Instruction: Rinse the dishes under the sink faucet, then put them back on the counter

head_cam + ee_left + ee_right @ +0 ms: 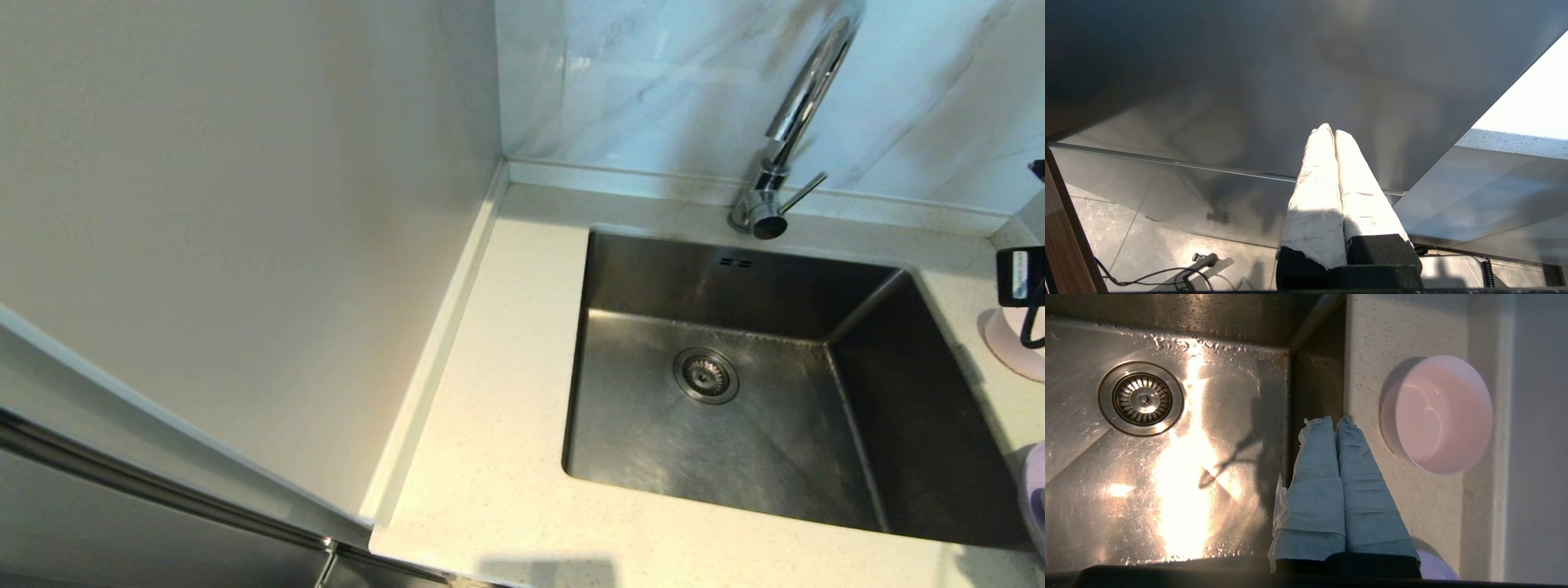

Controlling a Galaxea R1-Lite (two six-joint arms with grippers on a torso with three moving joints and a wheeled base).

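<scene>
The steel sink [767, 465] holds no dishes, and its drain strainer [706, 375] shows; the sink floor [1094, 477] carries water drops. The chrome faucet [796, 106] stands behind it with its lever [804, 192] pointing right, and no stream shows. The pink bowl [1439, 414] sits upright on the counter [1412, 498] right of the sink. An edge of the lavender plate [1435, 567] lies nearer me. My right gripper [1335, 420] hangs shut and empty over the sink's right rim, left of the bowl. The spoon is out of view. My left gripper [1331, 130] is shut, parked low.
The white side wall [245, 204] and marbled back panel [653, 82] close in the counter [490, 367] at left and rear. The bowl [1012, 351] and plate [1035, 490] sit at the far right edge. The left gripper faces a grey cabinet front [1249, 81] above a tiled floor.
</scene>
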